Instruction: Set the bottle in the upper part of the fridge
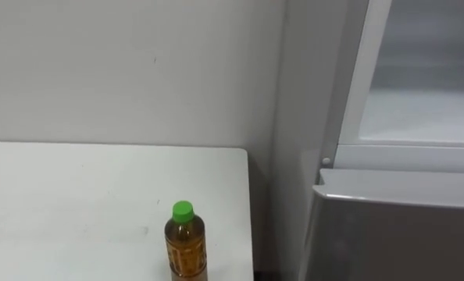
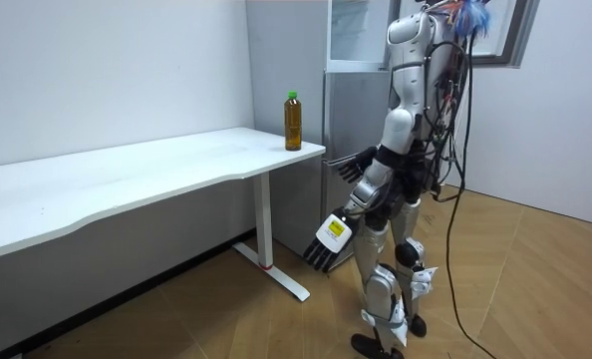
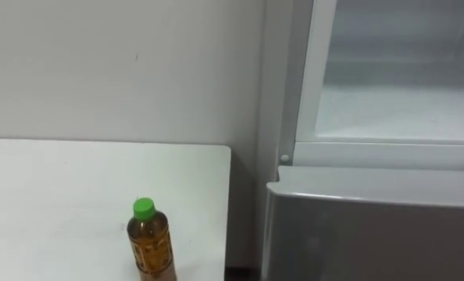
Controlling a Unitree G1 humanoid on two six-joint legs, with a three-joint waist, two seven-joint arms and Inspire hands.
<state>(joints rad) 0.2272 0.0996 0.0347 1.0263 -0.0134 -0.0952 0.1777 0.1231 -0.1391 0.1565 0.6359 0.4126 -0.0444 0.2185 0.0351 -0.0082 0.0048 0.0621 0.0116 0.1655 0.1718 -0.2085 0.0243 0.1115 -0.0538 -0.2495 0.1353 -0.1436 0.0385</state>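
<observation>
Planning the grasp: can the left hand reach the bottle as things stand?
Probably yes: the bottle stands alone at the table corner nearest the robot, nothing between; the left hand hangs open below that corner.

A white desk [image 1: 76,203] carries one upright green-capped bottle [image 1: 185,246] of amber drink, standing near its right edge.

Head eyes close on table [image 1: 76,195], fridge [image 1: 404,234], room view distant

A green-capped bottle [image 3: 151,243] stands upright on the white table [image 3: 52,195] at seven o'clock; the fridge [image 3: 372,226] stands at three o'clock, its upper compartment [image 3: 396,94] open.
</observation>
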